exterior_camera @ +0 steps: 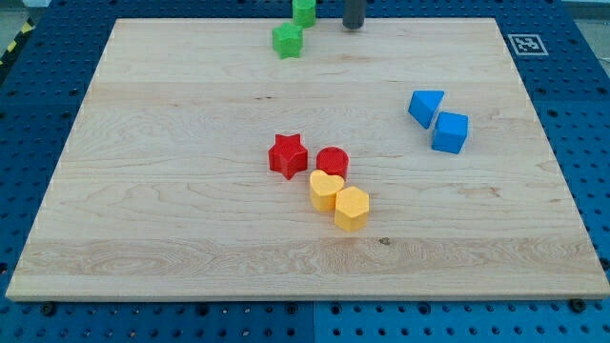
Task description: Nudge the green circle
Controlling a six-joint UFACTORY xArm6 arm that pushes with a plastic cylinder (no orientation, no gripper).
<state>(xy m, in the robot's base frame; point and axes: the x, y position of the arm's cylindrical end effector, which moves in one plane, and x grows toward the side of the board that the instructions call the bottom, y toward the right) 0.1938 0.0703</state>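
Right now my tip [354, 27] sits at the view's top edge of the wooden board [172, 219], and only the short lower end of the rod shows; it carries no pincer, so there are no jaws to be apart or together. Just to the view's left of my tip, at the same top edge, is a green block [303, 11], partly cut off by the frame; I take it for the green circle, though its shape is hard to make out. Apart from my tip, it looks untouched, so I judge I am in the approach, with the nudge not yet made. Just below and to the view's left of that block is a second green block [287, 41], angular, perhaps a star. The next move calls for a short slide toward the view's left, kept level with the upper block so I miss its neighbour. Farther from my tip, toward the view's bottom, are two blue blocks [437, 120] and a cluster of a red star [287, 155], a red round block [332, 163] and two yellow blocks [338, 199].
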